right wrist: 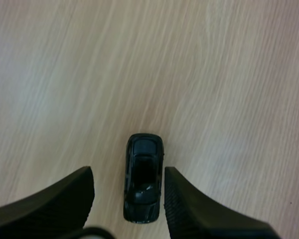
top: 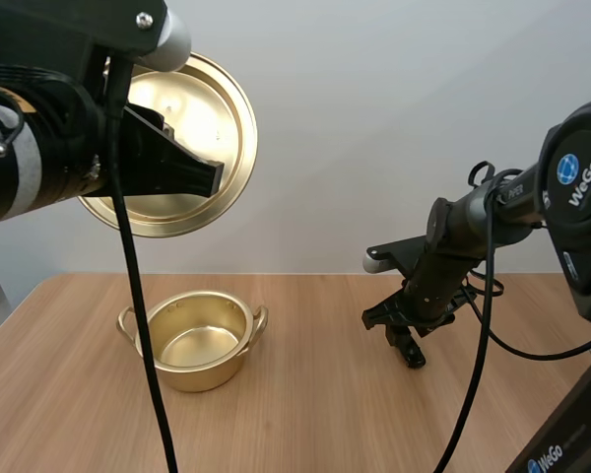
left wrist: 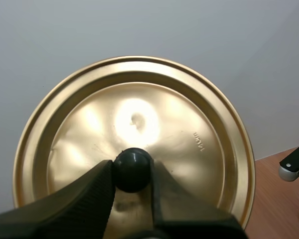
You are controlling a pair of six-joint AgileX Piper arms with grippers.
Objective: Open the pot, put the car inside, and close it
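Observation:
My left gripper (top: 213,177) is raised high above the table and is shut on the black knob (left wrist: 133,169) of the gold lid (top: 207,108), which it holds tilted on edge. The open gold pot (top: 197,340) stands on the table below, with nothing inside. My right gripper (top: 409,347) is low over the wood to the right of the pot. In the right wrist view it (right wrist: 128,174) is open around a small black toy car (right wrist: 143,179) that lies on the table. One finger is close beside the car and the other stands farther off.
The wooden table (top: 305,414) stretches bare between the pot and the right gripper and on to the front edge. Part of the right arm (left wrist: 294,167) shows past the lid's rim in the left wrist view.

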